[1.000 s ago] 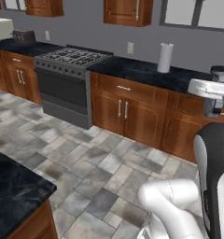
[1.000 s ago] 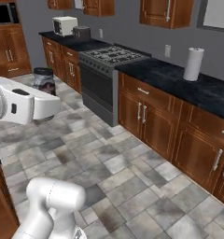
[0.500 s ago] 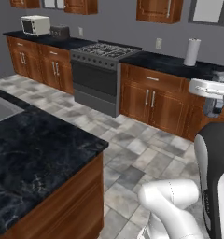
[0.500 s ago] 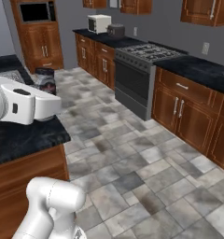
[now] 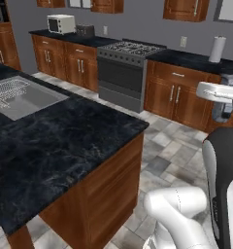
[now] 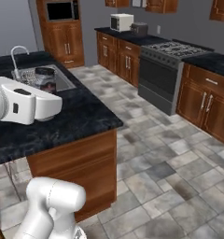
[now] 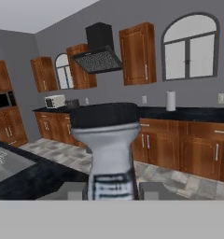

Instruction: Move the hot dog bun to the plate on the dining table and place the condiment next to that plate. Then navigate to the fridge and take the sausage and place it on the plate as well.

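My gripper point(image 7: 111, 190) is shut on the condiment point(image 7: 109, 149), a greyish bottle with a dark cap that stands upright between the fingers point(image 7: 69, 190). In the left base view the gripper point(image 5: 224, 104) holds the condiment point(image 5: 221, 112) high at the right edge, over the floor. From the right base view the condiment point(image 6: 45, 78) peeks above the white arm. The dining table point(image 5: 65, 141), with its black marbled top and inset steel sink point(image 5: 21, 95), lies to the left; its corner point(image 6: 81, 114) is close to the arm. The plate, hot dog bun, sausage and fridge are out of view.
A steel stove point(image 5: 125, 68) stands in the brown cabinet run along the back wall, with a microwave point(image 5: 61, 23) to its left and a paper-towel roll point(image 5: 216, 48) to its right. Tiled floor point(image 5: 172, 146) runs between the island and those cabinets. A faucet point(image 6: 18, 51) rises by the sink.
The whole scene has shifted with the base: the island counter and sink have come into view at the left and grown closer. The gripper stays shut on the condiment.
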